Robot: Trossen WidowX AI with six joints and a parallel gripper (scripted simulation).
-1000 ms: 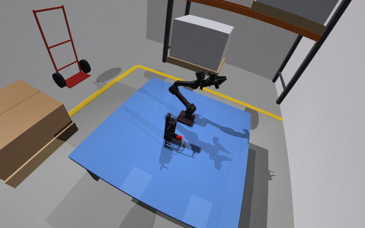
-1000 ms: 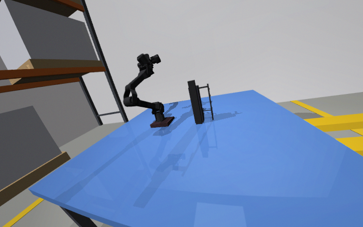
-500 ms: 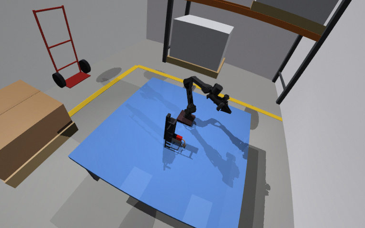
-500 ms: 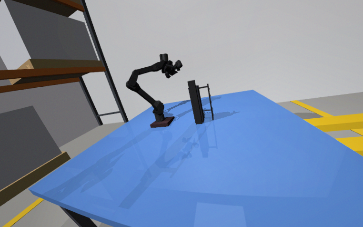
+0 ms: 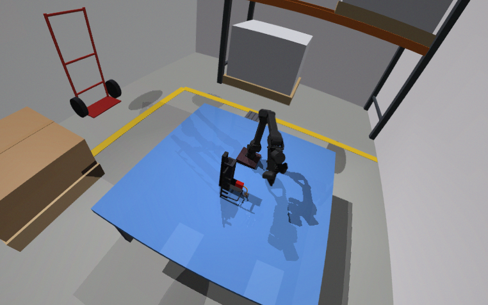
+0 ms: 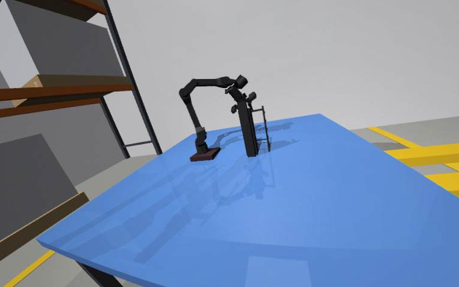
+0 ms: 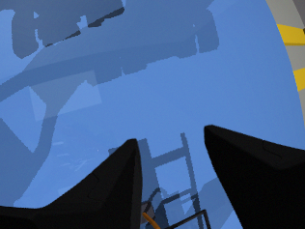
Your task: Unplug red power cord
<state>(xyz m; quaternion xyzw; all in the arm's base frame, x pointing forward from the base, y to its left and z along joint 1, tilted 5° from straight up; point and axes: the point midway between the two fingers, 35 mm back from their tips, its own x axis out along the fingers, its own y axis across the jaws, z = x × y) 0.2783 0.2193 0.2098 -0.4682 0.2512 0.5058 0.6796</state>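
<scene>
A tall black power strip [image 5: 223,172] [image 6: 247,134] stands upright on the blue table [image 5: 154,182] [image 6: 330,199]. A red plug [image 5: 239,184] sits low at the strip's right side in the top view; how deep it is seated cannot be told. The plug is hidden behind the strip in the exterior view and does not show in the wrist view. My gripper [image 5: 277,179] [image 7: 171,141] is part open and empty. It hangs in the air to the right of the strip and above the plug in the top view, touching neither. In the exterior view the strip partly hides it.
A thin black wire frame [image 6: 265,128] [image 7: 206,217] stands beside the strip. An orange cord [image 5: 246,188] [image 7: 151,220] curves near the plug, and shows beside my left finger in the wrist view. The arm's dark base plate [image 5: 246,159] [image 6: 204,155] is behind the strip in the top view.
</scene>
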